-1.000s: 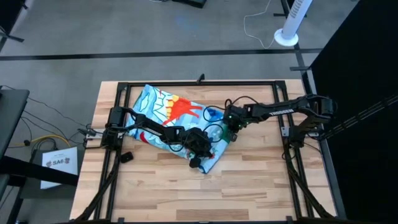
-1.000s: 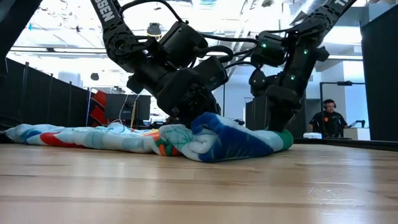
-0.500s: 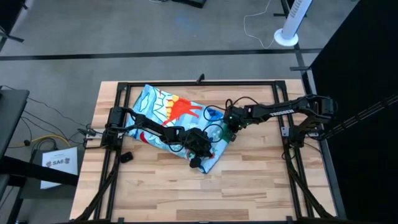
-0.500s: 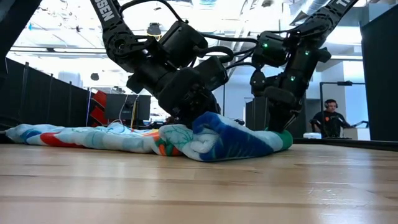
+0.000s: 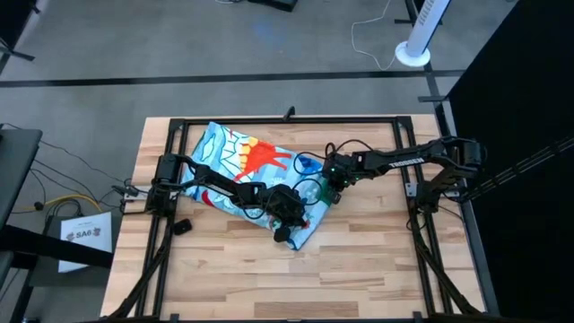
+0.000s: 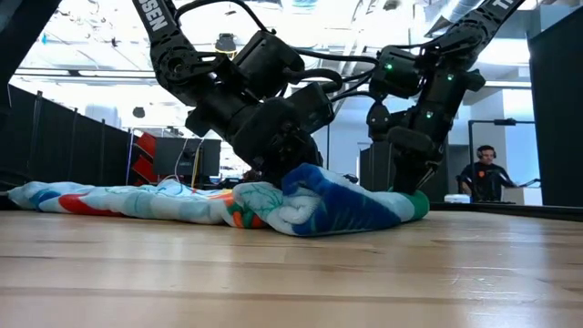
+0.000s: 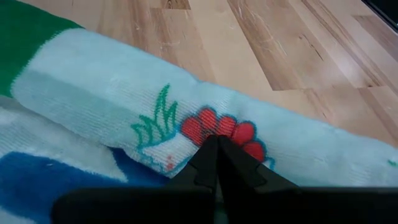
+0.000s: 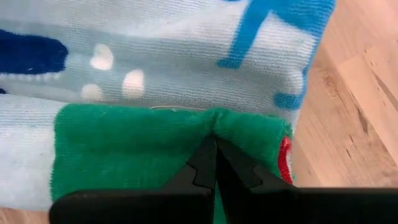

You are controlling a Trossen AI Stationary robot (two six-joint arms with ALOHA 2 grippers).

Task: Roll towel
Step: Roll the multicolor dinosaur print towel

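The towel (image 5: 256,170) lies across the middle of the wooden table (image 5: 377,269), spread flat toward the far left and bunched into a thick fold at its near right end, exactly as it lay half a second and a second ago; neither the cloth nor either arm shows any shift between those pictures and this one.

Nearest, the left gripper (image 5: 289,215) is pressed down on the near fold. In the left wrist view its fingers (image 7: 208,163) are closed tip to tip, pinching a ridge of towel (image 7: 155,118) right at a red flower motif, with bare table boards beyond the roll.

Just beyond it and to the right, the right gripper (image 5: 328,182) sits on the towel's right edge. In its wrist view the fingers (image 8: 208,163) are likewise shut together, nipping the green border of the towel (image 8: 124,149), with light-blue printed cloth beyond it.

In the low view both grippers bear down on the rolled hump (image 6: 319,208). White lettering on the arms reads partly as "SEN". Far off on the right a person (image 6: 480,178) sits at a desk.

On the floor left of the table lies a white sheet (image 5: 85,235); its large print reads "SA6".
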